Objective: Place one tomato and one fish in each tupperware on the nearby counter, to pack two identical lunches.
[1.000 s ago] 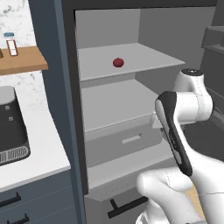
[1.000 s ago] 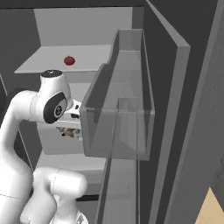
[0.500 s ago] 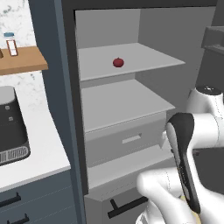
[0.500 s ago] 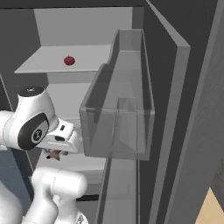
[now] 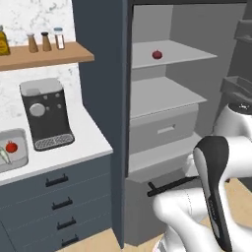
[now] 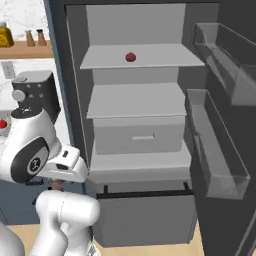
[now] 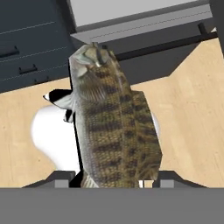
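where the hand view looks along the gripper point(image 7: 114, 183), a fish point(image 7: 114, 131) sits clamped between its fingers, brown-green and scaly with dark mottled bands, over pale wood floor. farther off, a grey tray point(image 5: 11, 156) on the white counter point(image 5: 74, 152) holds one tomato point(image 5: 11, 146); another tomato point(image 6: 130, 57) rests on the fridge's top shelf point(image 6: 150, 56).

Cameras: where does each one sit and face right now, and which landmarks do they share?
Left base view: behind the arm's left, facing the open fridge and counter; white arm lower right.
Right base view: behind its right, facing the fridge shelves and door bins; arm lower left.
Hand view: on the hand, looking down at the floor; the fish is held in the gripper.
Both base views share the tomato and coffee machine.
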